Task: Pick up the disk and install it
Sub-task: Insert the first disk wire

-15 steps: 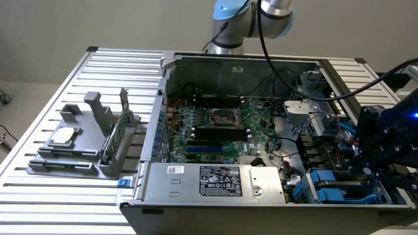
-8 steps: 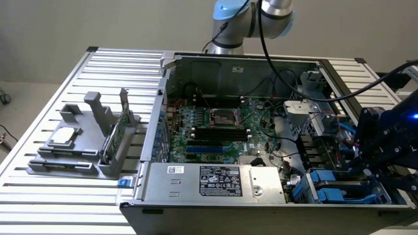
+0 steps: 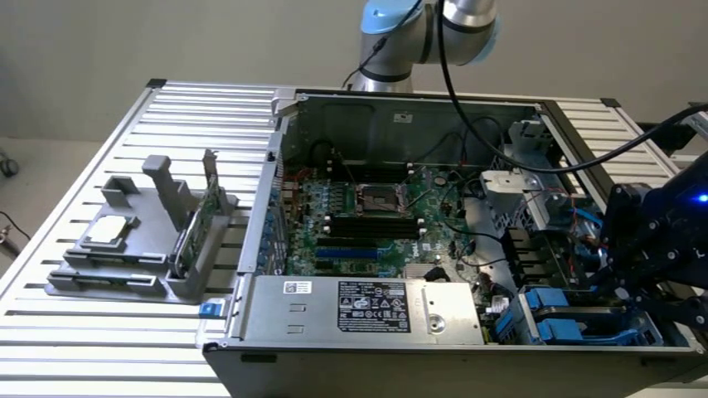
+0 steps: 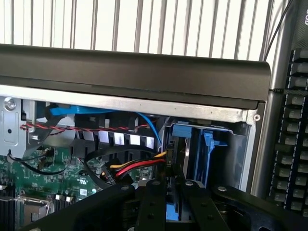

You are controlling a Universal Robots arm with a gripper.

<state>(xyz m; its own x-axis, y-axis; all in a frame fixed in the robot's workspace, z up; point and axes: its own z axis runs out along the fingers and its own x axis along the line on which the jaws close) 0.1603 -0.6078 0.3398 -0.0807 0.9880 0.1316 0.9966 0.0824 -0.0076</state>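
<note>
Closest to me, the grey power supply (image 3: 366,308) with its black-and-white label is lying along the near wall of the open computer case (image 3: 409,108). That case is sitting on a slatted metal table (image 3: 99,166), which is taking up most of the scene. The robot arm (image 3: 426,33) is rising behind the far wall of the case, and its black cable is looping down to the exterior view's right. Inside the case the green motherboard (image 3: 366,220) is lying flat, with a bare processor socket in the middle.

On the table to the exterior view's left, a grey holder (image 3: 144,249) is carrying a small square silver chip (image 3: 109,230) and an upright green card (image 3: 199,220).

At the near corner on the exterior view's right, the dark gripper (image 3: 647,265) is hanging over the drive bay (image 3: 575,323) with its blue plastic fittings. Seen from the wrist, the gripper (image 4: 172,185) is pointing down into that bay, and its fingers (image 4: 151,207) are standing close together at the bay's edge. Red, yellow and black wires (image 4: 139,166) are running in just beside the bay.
</note>
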